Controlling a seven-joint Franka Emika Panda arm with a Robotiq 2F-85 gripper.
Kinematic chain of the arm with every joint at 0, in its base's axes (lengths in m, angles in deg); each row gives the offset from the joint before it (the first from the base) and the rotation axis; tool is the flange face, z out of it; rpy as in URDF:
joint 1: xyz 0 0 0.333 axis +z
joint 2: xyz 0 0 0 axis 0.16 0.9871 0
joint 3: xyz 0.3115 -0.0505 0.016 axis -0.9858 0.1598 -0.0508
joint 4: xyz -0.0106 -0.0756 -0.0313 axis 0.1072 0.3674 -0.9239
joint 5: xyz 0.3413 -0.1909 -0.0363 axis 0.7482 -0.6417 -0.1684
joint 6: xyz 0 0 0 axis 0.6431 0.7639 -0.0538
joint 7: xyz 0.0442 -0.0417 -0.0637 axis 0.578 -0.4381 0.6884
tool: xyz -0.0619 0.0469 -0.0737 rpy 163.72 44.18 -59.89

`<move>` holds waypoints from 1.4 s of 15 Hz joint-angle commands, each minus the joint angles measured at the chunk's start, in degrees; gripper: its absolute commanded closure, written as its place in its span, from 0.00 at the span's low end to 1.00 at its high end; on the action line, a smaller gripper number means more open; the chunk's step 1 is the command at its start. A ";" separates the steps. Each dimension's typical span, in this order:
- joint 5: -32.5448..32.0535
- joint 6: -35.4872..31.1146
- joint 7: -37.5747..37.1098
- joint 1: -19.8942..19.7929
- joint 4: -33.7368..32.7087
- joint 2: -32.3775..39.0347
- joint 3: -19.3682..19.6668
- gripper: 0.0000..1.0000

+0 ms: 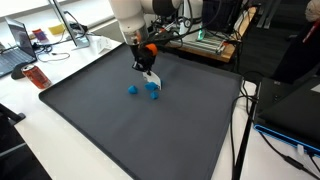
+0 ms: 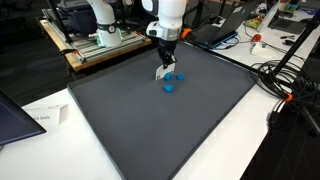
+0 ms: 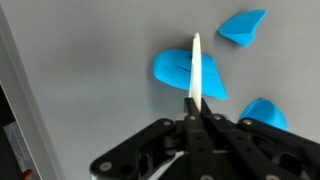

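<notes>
White thin strip (image 3: pixel 196 65), judged light, stiff and slippery, is clamped by its flat faces at one end between closed fingers (image 3: pixel 208 128), over a blue piece (image 3: pixel 172 68) on the grey surface (image 3: pixel 90 80).

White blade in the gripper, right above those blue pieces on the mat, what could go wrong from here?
1. The gripper pinches the white blade by one thin end only, so the blade may twist or slip if it presses on the mat.
2. The middle blue piece lies loose with the other blue pieces close by; a push on it could scatter them.
</notes>
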 commanded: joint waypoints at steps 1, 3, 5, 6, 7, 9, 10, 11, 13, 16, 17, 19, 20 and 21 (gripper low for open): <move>3.21 -1.44 4.36 -0.29 -2.11 5.08 -1.02 0.99; 4.22 -2.01 6.61 -0.72 -2.23 5.56 -1.19 0.99; 5.89 -2.84 9.47 -1.29 -1.63 5.61 -1.42 0.99; 6.68 -3.07 11.00 -1.50 -1.26 5.62 -1.51 0.99; 7.34 -2.87 12.37 -1.63 -1.07 5.64 -1.50 0.99; 8.29 -1.94 14.97 -1.83 -0.40 5.30 -1.34 0.99; 8.61 -1.36 16.19 -1.89 -0.04 4.93 -1.25 0.99; 8.21 -0.55 16.68 -1.67 0.20 4.60 -0.91 0.99; 6.81 1.57 17.32 -1.19 0.40 3.98 -0.29 0.99; 5.30 3.80 17.76 -0.80 0.58 3.32 0.37 0.99; 4.89 4.35 17.85 -0.76 0.65 3.08 0.55 0.99; 4.21 5.31 17.89 -0.69 0.73 2.68 0.84 0.99; 3.83 5.91 17.74 -0.61 0.76 2.46 1.01 0.99; 3.43 6.50 17.66 -0.52 0.81 2.25 1.14 0.99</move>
